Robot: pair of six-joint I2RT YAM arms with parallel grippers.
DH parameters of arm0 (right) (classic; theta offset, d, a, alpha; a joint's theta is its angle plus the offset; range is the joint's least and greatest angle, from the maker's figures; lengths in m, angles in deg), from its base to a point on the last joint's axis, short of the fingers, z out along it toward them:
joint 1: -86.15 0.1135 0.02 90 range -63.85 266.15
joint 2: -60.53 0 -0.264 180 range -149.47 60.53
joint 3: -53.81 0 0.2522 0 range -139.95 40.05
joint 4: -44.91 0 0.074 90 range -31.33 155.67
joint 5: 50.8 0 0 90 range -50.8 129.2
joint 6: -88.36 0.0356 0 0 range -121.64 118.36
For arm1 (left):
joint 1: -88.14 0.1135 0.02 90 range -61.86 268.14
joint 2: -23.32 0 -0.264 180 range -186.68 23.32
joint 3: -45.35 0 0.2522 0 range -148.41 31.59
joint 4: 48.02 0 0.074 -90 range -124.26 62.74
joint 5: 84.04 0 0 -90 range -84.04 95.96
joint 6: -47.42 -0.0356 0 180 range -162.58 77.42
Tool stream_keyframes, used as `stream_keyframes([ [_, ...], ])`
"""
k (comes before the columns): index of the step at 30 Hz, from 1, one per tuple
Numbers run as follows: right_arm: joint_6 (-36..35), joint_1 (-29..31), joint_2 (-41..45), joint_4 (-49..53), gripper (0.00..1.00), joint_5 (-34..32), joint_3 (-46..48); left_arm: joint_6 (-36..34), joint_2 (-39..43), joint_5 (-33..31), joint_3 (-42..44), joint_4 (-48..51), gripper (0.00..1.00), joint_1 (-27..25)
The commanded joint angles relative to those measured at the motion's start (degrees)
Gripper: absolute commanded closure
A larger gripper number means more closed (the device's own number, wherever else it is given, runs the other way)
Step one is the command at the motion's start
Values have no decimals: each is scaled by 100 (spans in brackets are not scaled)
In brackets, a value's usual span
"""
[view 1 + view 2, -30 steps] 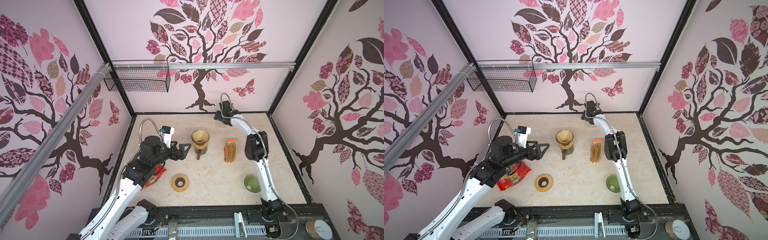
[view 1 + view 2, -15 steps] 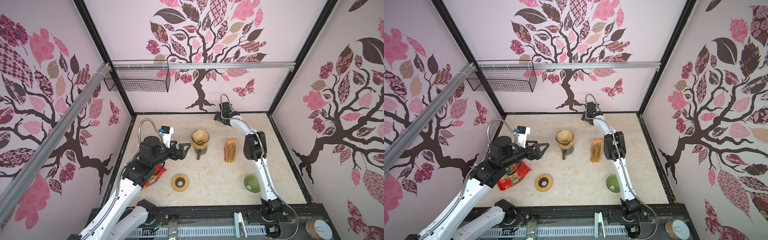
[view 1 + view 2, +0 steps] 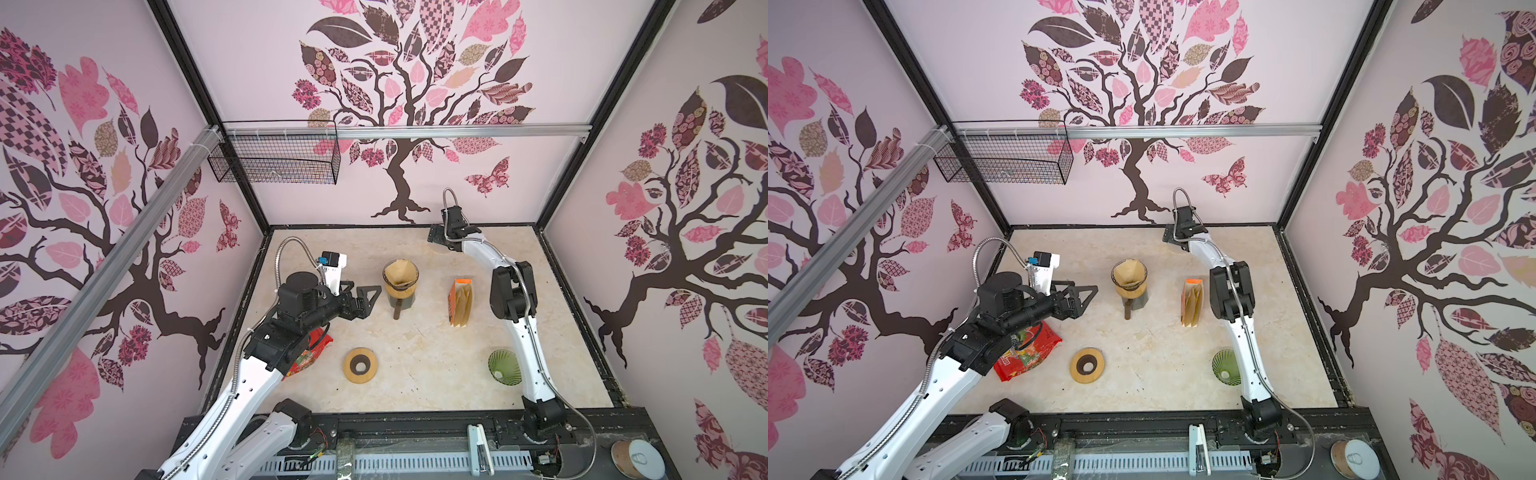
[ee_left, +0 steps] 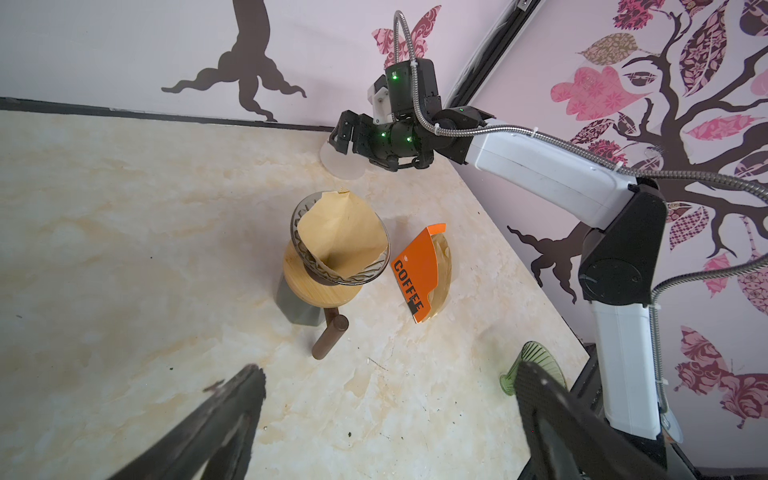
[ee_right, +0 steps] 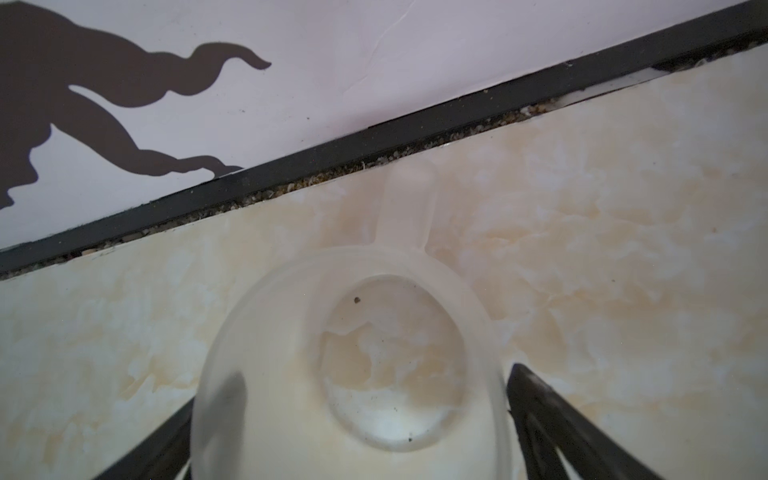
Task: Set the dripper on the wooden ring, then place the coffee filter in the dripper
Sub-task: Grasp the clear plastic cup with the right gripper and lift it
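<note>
1. Plainly, the coffee filter (image 3: pixel 400 272) sits opened inside the dripper (image 4: pixel 361 276) — on its wooden stand (image 4: pixel 320 289), mid-table.
2. Left gripper (image 4: pixel 390 374) hangs near it, jaws wide, empty.
3. Right gripper (image 5: pixel 374 386) by the back wall, jaws spread around a frosted scoop (image 5: pixel 407 208) — touching or not, I cannot tell.

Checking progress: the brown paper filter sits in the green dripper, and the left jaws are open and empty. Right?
No: the left wrist view shows the paper filter in the clear dripper; the green dripper stands empty. The left gripper's jaws are open and empty.
</note>
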Motion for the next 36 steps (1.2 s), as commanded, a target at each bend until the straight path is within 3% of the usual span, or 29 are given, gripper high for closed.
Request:
stream_keyframes([
  [1, -307, -25, 534, 41, 1, 339, 427, 30, 83, 67, 145, -163, 3, 19],
  [11, -517, 36, 1129, -149, 4, 752, 1165, 30, 103, 76, 154, -173, 3, 31],
  [28, -748, 313, 2261, -497, 8, 658, 2717, 30, 107, 38, 153, -160, 3, 36],
  [36, -845, 406, 2451, -447, 11, 695, 2970, 30, 122, 15, 160, -165, 3, 36],
])
